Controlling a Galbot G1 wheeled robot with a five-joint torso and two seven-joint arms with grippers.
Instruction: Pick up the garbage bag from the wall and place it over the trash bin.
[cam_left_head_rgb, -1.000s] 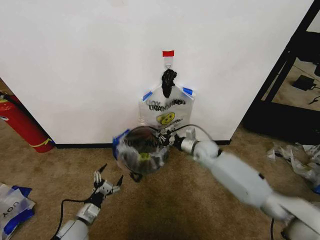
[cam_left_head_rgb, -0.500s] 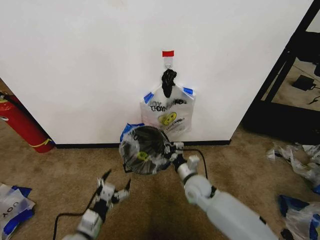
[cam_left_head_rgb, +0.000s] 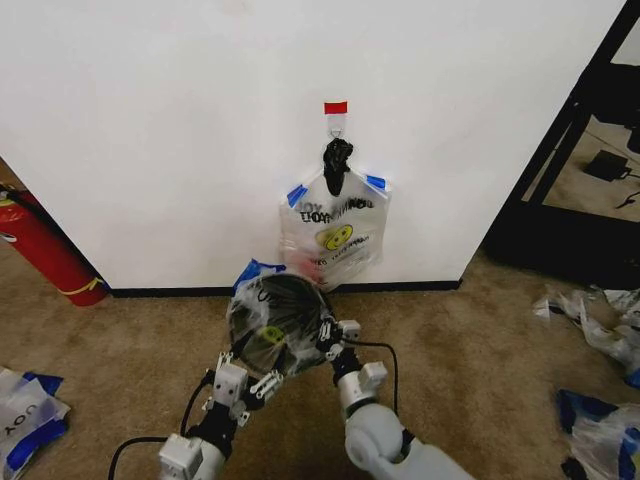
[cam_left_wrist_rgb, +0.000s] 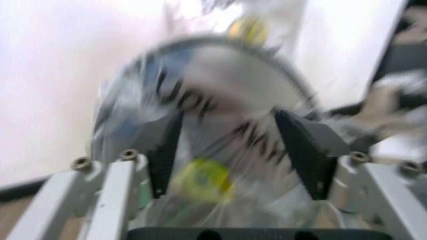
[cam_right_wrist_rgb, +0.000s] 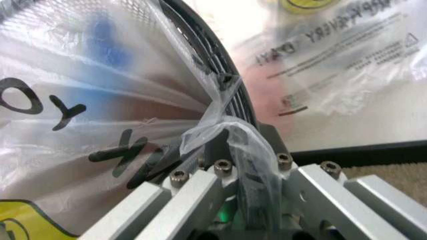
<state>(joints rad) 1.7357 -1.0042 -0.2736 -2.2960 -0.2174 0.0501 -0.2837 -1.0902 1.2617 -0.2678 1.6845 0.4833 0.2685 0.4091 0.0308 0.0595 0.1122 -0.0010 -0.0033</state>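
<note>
My right end effector (cam_left_head_rgb: 328, 332) pinches the garbage bag (cam_left_head_rgb: 272, 320) film at the trash bin (cam_right_wrist_rgb: 220, 95) rim; left end effector (cam_left_head_rgb: 243, 379) gapes around it. Flimsy, slippery, tearable: grip bunched edge.

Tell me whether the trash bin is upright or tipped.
Tipped. The trash bin is lifted off the carpet, its bag-lined mouth facing the head camera, with the right gripper pinching its rim and the left gripper open beneath it.
</note>
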